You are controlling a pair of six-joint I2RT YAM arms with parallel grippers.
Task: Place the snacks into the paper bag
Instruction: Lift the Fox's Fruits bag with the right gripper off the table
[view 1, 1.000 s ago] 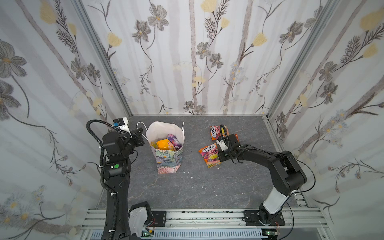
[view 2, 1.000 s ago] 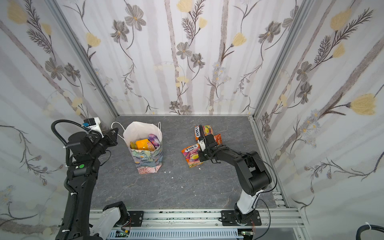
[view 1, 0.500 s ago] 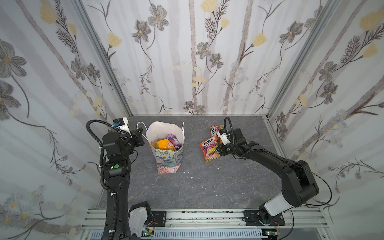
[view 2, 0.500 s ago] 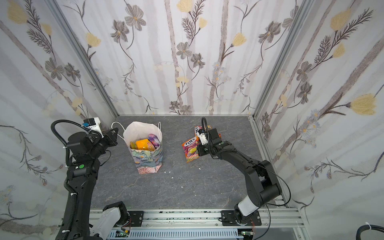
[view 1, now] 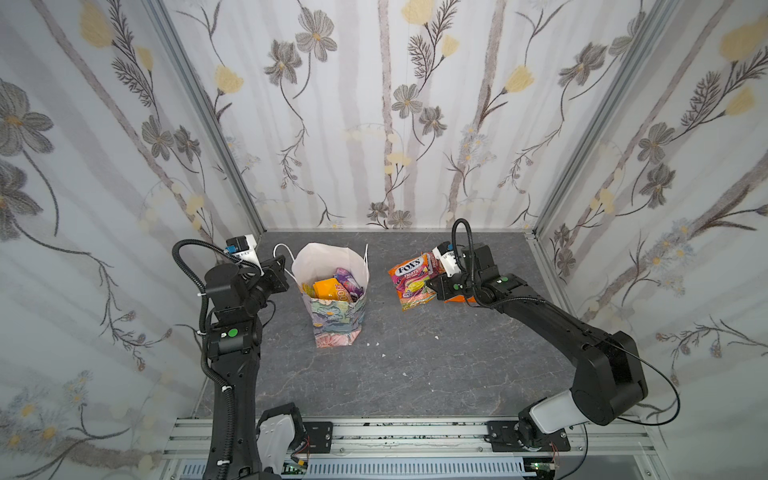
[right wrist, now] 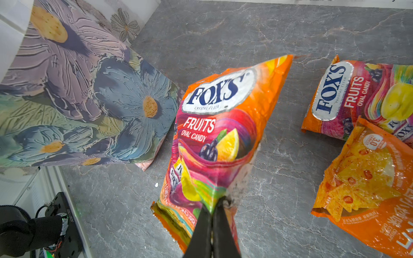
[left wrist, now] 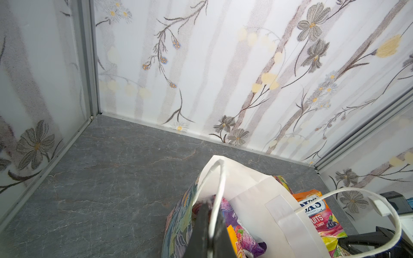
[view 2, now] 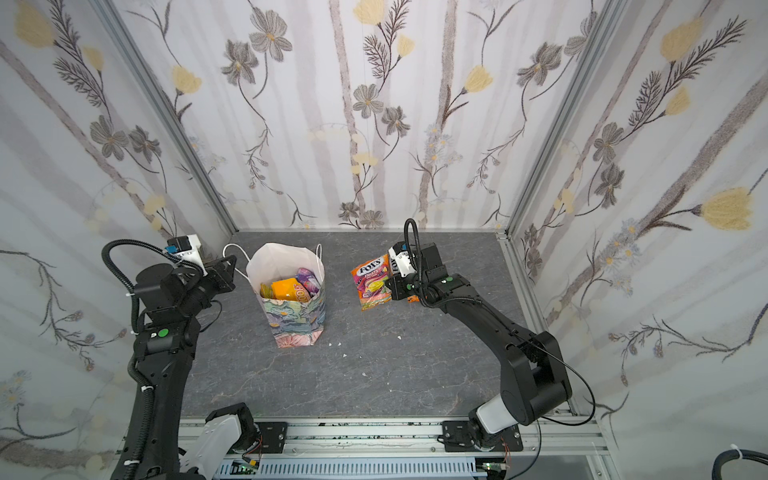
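The paper bag (view 1: 337, 322) (view 2: 296, 326) stands upright left of centre, its mouth open, with an orange pack (view 1: 327, 288) and a purple pack (view 1: 347, 277) inside. My left gripper (view 1: 286, 269) (left wrist: 211, 206) is shut on the bag's white cord handle (left wrist: 218, 185). To the right of the bag, my right gripper (view 1: 432, 286) (view 2: 390, 286) (right wrist: 212, 206) is shut on the right edge of an orange FOX'S Fruits pouch (view 1: 411, 277) (view 2: 371, 279) (right wrist: 220, 125). That pouch hangs above the table.
Another FOX'S pouch (right wrist: 348, 96) and an orange corn-chip pouch (right wrist: 368, 178) lie on the grey table under my right arm; in the top views that arm mostly hides them. The enclosure walls stand close behind and on both sides. Small white crumbs (view 1: 382, 355) dot the table.
My right gripper has lifted the FOX'S pouch off the table and swung it upright near the back right. The left arm and the bag have not moved.
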